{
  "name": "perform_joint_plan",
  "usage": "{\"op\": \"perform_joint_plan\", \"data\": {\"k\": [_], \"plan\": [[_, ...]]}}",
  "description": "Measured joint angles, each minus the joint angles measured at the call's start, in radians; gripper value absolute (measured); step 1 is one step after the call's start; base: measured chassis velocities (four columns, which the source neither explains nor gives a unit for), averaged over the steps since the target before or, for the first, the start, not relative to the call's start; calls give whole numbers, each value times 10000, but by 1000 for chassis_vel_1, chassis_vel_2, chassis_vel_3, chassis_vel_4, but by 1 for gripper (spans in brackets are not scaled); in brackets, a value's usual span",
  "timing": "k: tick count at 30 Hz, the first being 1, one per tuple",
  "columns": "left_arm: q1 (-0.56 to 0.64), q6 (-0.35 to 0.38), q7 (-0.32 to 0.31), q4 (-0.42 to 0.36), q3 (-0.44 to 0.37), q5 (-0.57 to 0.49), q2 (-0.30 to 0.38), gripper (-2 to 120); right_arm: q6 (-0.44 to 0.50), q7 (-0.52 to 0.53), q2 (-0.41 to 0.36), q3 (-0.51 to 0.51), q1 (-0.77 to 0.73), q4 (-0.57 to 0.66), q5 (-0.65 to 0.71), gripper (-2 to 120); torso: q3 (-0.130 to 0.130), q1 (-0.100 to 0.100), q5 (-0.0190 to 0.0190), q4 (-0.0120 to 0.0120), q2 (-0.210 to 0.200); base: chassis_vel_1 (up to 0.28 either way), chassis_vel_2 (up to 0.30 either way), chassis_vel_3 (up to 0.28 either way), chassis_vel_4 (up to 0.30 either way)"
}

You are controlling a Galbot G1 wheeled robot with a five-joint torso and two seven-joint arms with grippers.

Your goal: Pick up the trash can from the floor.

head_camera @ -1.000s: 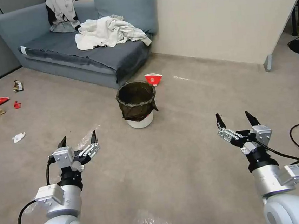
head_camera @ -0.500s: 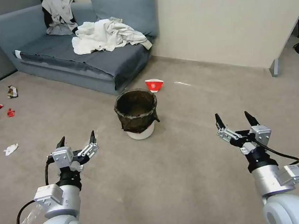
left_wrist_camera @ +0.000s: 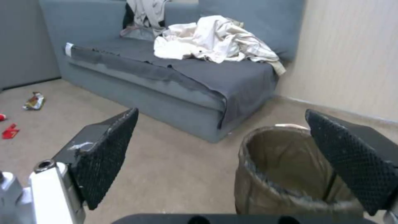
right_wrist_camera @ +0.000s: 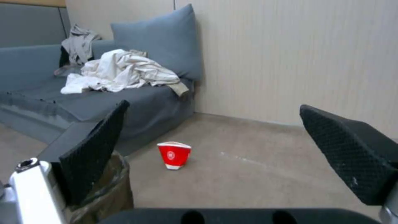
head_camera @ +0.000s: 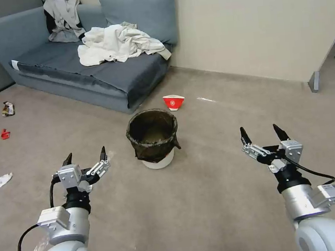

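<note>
Head view: small round white plastic trash can [head_camera: 153, 144] with crinkly dark bag folded over rim stands upright on beige-grey carpet floor [head_camera: 205, 193], in front of grey sofa [head_camera: 91, 75] corner. Small red-and-white paper bowl [head_camera: 173, 102] just behind can. Left gripper [head_camera: 85, 159] hangs near can's left side, right gripper [head_camera: 261, 133] well apart on can's right; both spread wide, empty, apparently staged for approach. Nothing grasped yet; can untouched.

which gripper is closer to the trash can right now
Left. The left gripper hangs open just to the left of the trash can, which stands on the floor. The right gripper, also open, is farther off on the other side.
</note>
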Motion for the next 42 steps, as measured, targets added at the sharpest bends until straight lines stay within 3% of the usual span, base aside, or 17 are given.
{"op": "perform_joint_plan", "data": {"k": [35, 42], "plan": [[-81, 0, -91, 145, -37, -47, 46, 100, 232, -134, 26, -18, -41, -47, -75, 100, 1, 0, 0, -1, 0, -134, 131, 134, -133], [-235, 273, -461, 345, 80, -603, 241, 100, 633, -251, 19, -22, 22, -234, -194, 100, 0, -1, -1, -1, 0, -21, 22, 21, -18]]}}
